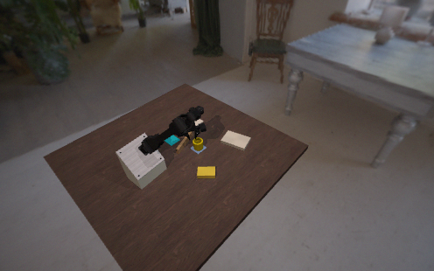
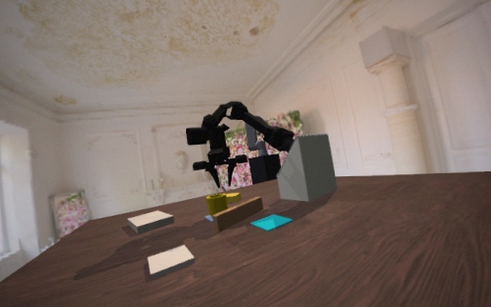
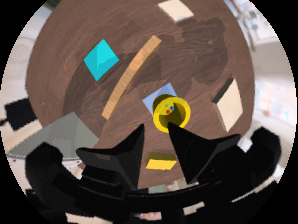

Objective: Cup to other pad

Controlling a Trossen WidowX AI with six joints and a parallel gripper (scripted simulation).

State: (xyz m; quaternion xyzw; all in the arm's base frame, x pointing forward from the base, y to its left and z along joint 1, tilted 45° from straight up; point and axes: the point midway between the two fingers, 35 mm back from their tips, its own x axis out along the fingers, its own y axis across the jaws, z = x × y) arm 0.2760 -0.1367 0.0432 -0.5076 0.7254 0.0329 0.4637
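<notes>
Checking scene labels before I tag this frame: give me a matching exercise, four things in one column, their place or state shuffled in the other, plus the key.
Things:
1. cup
2. cyan pad
3. wooden bar
4. jaws

Places or states:
A. between the two pads
B. parted, above the cup
C. upright on the blue pad, marbles inside
D. flat on the table, nothing standing on it

Right pairs:
1-C
2-D
3-A
4-B
</notes>
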